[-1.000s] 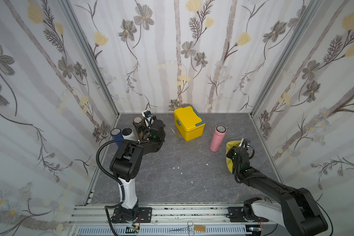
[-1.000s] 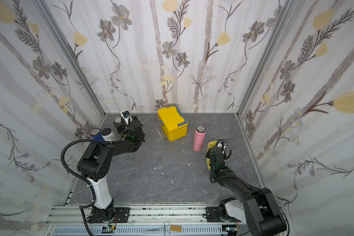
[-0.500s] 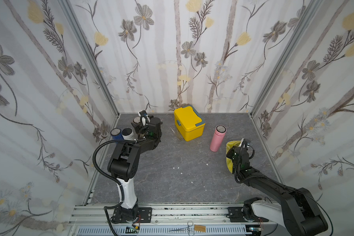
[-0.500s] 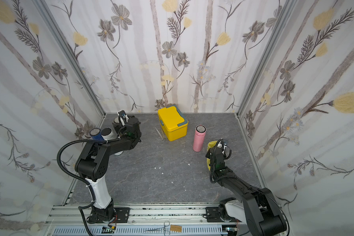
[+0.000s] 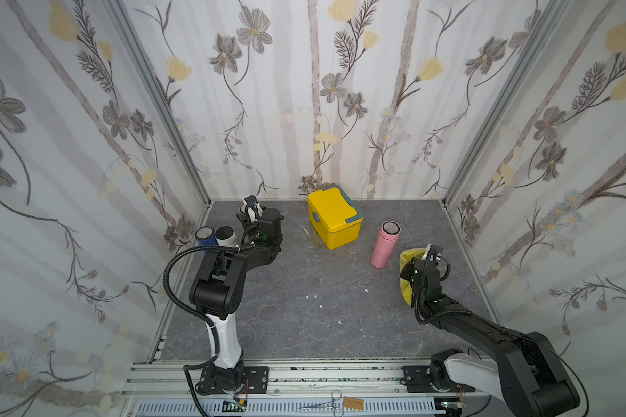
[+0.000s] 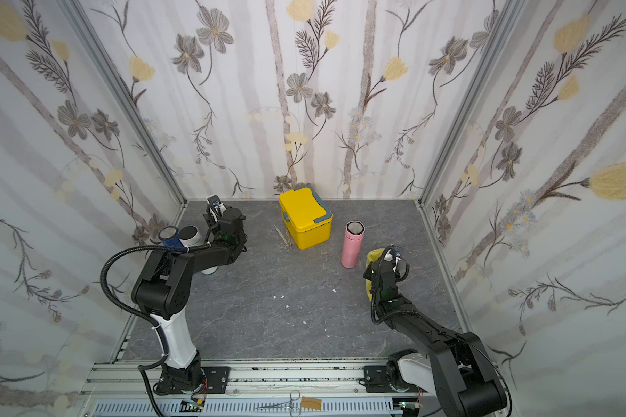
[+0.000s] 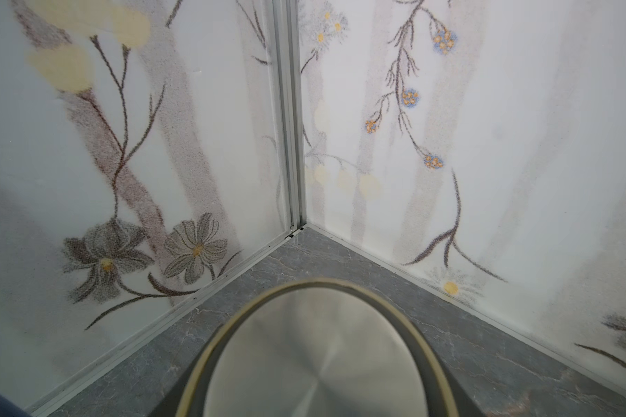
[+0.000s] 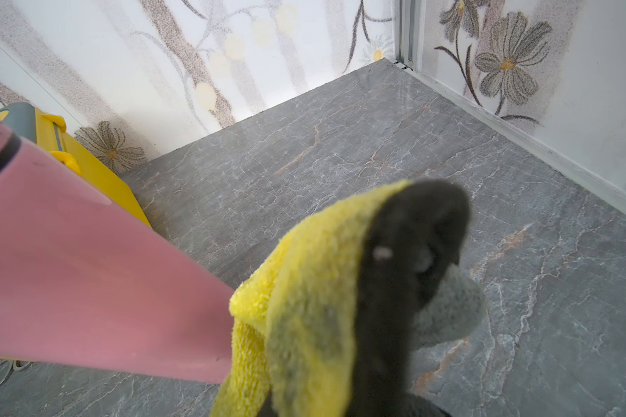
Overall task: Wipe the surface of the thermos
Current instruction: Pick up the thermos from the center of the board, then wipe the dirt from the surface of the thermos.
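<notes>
Forward — right arm (image 5: 467,321) stretched low, right gripper (image 5: 430,251) pinching cloth (image 5: 407,258) beside thermos (image 5: 385,245).

SURFACE: grey veined slab (image 5: 304,325), walled on three sides | UPPER CENTRE: yellow lidded box (image 5: 335,220), closed | RIGHT OF BOX: pink thermos (image 5: 385,245), upright, apart from it | LEFT EDGE: blue tumbler (image 5: 205,236) and white tumbler (image 5: 226,235), upright, touching | JUST LEFT OF BOX: thin metal tool (image 6: 282,236), lying flat | MIDDLE: scattered white crumbs (image 5: 311,296)

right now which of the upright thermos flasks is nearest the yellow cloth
The tall pink cylindrical thermos, right beside the yellow microfibre cloth; the blue flask and white flask stand far off.
</notes>
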Action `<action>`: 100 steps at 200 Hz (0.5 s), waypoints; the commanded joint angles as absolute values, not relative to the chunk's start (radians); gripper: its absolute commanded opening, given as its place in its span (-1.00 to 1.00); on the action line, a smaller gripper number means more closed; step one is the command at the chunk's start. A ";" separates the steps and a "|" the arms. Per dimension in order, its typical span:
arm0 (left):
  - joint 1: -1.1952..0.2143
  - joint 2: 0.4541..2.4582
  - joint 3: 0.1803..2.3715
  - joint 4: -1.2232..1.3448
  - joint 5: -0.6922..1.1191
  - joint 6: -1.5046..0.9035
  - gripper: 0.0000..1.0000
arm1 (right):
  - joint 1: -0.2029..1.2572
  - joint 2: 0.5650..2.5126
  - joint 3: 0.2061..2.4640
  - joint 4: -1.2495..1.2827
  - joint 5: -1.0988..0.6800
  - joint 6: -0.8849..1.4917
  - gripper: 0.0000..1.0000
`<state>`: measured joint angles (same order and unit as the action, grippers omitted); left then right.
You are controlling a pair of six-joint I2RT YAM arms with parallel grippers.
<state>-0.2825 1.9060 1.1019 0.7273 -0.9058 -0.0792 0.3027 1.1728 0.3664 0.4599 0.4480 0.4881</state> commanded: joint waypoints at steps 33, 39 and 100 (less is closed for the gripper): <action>-0.284 1.687 1.039 0.507 -0.570 -0.211 -0.74 | 0.304 1.163 0.365 0.479 0.461 0.483 -1.00; -0.283 1.637 1.016 0.485 -0.514 -0.221 -0.80 | 0.304 1.160 0.364 0.478 0.465 0.485 -1.00; -0.338 1.148 0.748 0.427 -0.029 -0.401 -1.00 | 0.281 0.933 0.403 0.247 0.405 0.548 -1.00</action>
